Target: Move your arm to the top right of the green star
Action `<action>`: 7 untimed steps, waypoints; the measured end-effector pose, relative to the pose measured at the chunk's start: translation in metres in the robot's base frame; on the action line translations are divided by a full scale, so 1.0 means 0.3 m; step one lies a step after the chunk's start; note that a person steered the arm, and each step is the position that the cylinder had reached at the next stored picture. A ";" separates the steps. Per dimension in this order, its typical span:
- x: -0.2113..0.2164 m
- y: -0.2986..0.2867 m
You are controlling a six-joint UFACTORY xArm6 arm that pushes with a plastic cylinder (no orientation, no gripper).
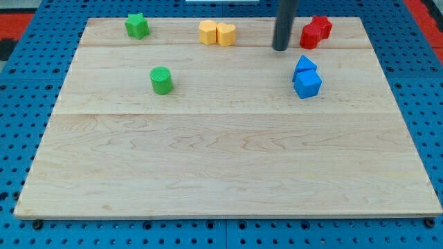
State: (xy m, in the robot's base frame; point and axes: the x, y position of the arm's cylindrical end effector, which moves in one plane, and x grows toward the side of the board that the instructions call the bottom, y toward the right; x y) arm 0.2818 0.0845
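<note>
my tip [279,48] sits far right on the bench [228,166], just left of the red blocks [315,31]; no fingers exist. the green star [137,25] lies far left. approach step: next, a long leftward slide past the yellow blocks [217,33].

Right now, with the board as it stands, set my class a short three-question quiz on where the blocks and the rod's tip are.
1. True or false: my tip touches the green star.
2. Which blocks lie nearest my tip?
A. the red blocks
B. the green cylinder
C. the green star
3. Fill in: the two yellow blocks sit between the green star and my ____.

Key
1. False: the star is at the view's top left, and my tip is far off toward the view's right.
2. A: they lie just to its right, with the blue blocks a little below.
3. tip
</note>
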 end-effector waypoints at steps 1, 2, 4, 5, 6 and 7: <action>0.030 -0.148; 0.030 -0.216; 0.214 -0.341; 0.301 -0.547; 0.247 -0.755; 0.261 -0.806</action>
State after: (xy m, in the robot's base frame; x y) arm 0.3601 -0.1572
